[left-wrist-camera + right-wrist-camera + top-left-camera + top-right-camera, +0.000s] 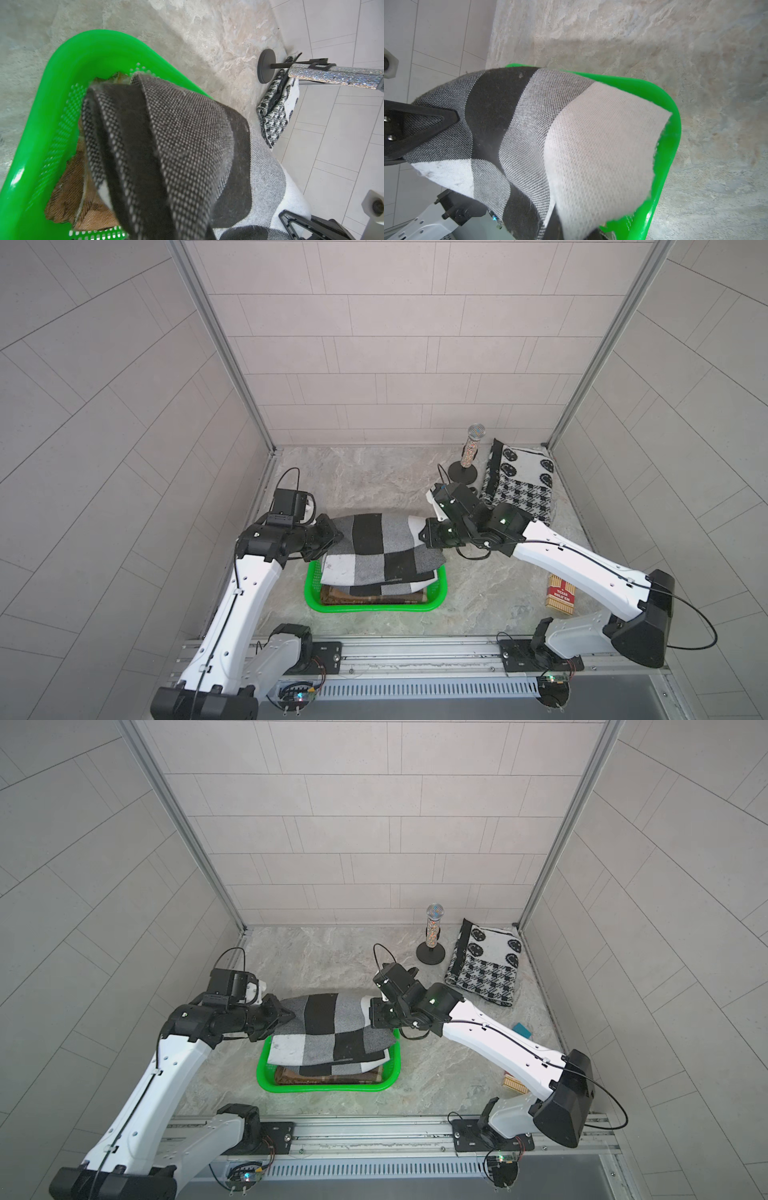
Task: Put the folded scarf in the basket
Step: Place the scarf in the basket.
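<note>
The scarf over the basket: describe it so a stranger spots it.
Find the bright green basket at the table's front. The scarf hangs over it, above a brown cloth. Its big black, grey and white blocks set it apart from the houndstooth scarf in the far corner.

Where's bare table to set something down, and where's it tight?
Bare: the table strip between the back wall and the basket, left of the microphone stand; also the patch between basket and card box. Crowded: back right corner, stand beside patterned scarf; the basket, with brown cloth inside and the checked scarf held over it.
</note>
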`<state>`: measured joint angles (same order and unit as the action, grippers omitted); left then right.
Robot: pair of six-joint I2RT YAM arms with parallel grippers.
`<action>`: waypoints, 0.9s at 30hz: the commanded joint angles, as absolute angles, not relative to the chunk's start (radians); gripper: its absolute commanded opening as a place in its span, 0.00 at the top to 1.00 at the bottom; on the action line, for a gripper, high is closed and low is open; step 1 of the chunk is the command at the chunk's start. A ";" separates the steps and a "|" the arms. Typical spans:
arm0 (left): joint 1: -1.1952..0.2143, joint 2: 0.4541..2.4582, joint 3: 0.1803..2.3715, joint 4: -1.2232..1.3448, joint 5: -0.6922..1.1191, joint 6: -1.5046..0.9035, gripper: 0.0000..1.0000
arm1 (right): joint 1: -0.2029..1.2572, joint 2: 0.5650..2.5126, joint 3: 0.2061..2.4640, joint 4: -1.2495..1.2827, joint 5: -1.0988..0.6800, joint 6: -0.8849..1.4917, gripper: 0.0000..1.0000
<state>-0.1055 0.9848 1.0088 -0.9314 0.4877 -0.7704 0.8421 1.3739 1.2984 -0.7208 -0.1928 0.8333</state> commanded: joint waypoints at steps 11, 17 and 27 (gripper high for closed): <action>-0.114 0.996 0.902 -0.865 0.388 -0.750 1.00 | 0.861 1.357 1.183 -0.640 -0.134 0.876 1.00; -0.116 1.020 0.845 -0.812 0.370 -0.747 1.00 | 0.869 1.406 1.148 -0.613 -0.138 0.881 1.00; -0.117 1.127 0.747 -0.731 0.286 -0.707 1.00 | 0.870 1.476 1.063 -0.576 -0.094 0.901 1.00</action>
